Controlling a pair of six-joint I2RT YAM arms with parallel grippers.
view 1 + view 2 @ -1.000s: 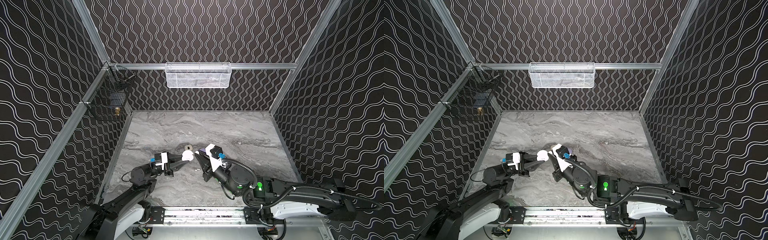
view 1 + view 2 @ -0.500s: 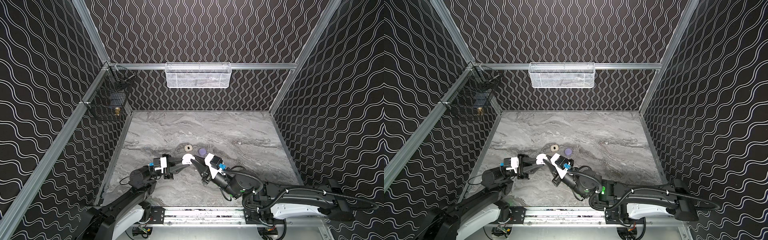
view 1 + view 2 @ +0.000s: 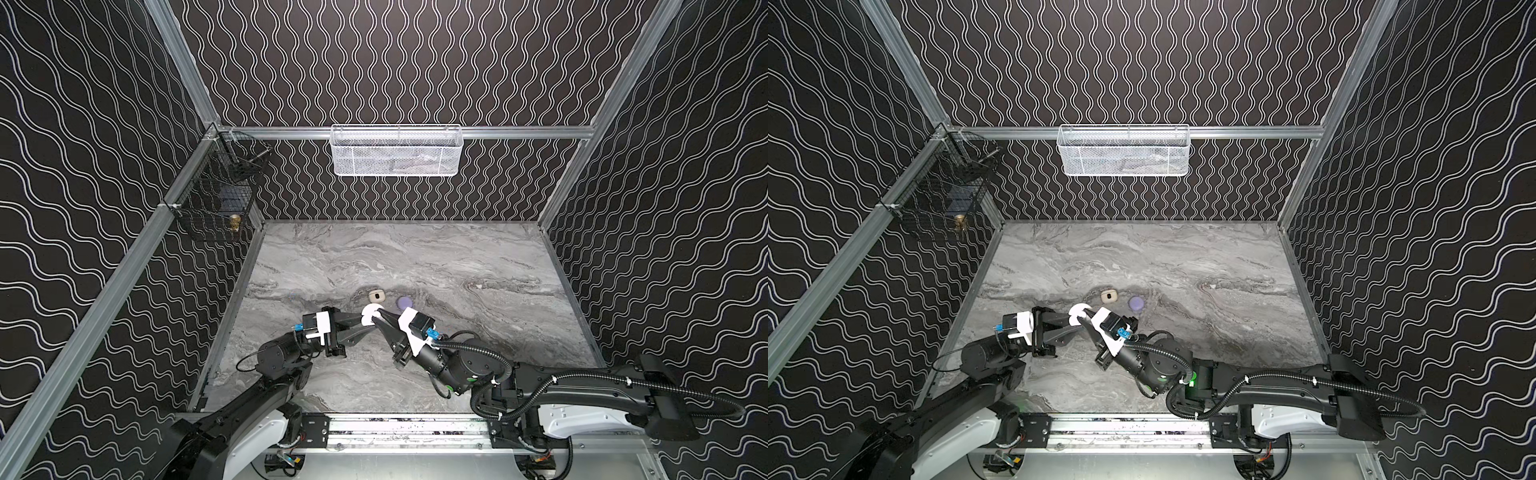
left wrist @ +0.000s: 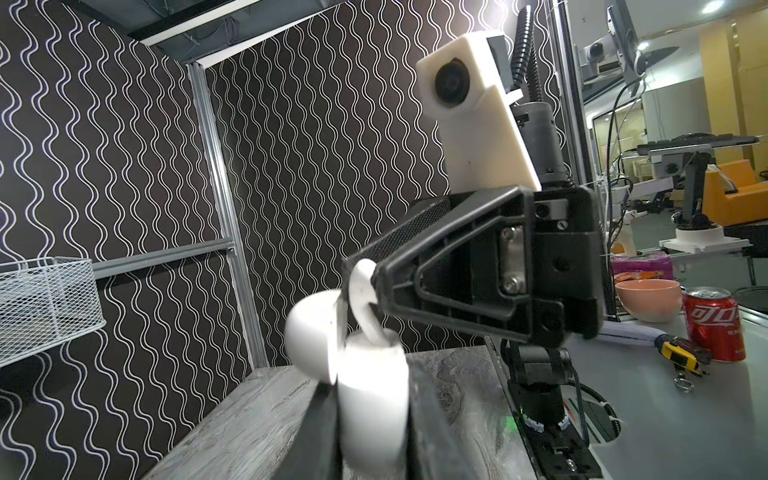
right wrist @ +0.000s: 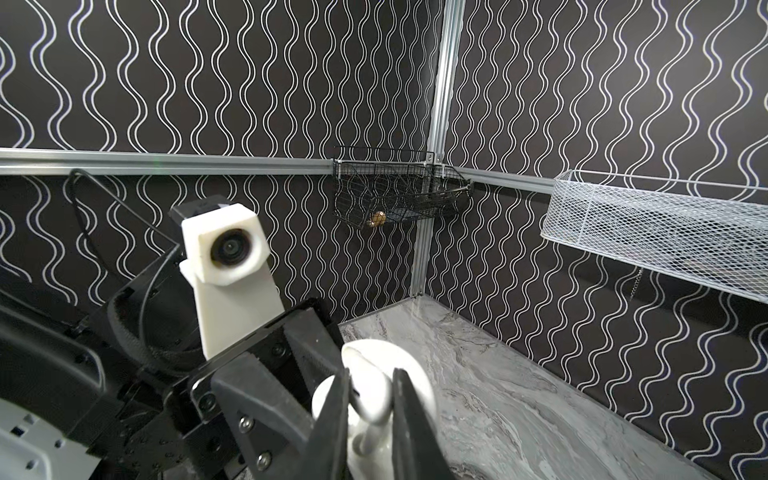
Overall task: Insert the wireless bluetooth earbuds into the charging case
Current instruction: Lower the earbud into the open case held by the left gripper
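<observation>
While the left gripper (image 3: 364, 323) clamps the open white charging case (image 3: 370, 310) from eight o'clock, the right gripper (image 3: 381, 326), at four o'clock, pinches a white earbud (image 5: 370, 400).

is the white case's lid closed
No, the lid is swung open off the white case, with an earbud at its opening.

The white charging case (image 4: 372, 399) sits low in the left wrist view as a blur, base cut off at the frame edge with the left pincer (image 4: 370, 386). In the right wrist view the right pincer (image 5: 372, 376) masks both sides of the earbud (image 5: 371, 395). In both top views, beige case (image 3: 376, 295) and lavender case (image 3: 404, 301): too small to read.
</observation>
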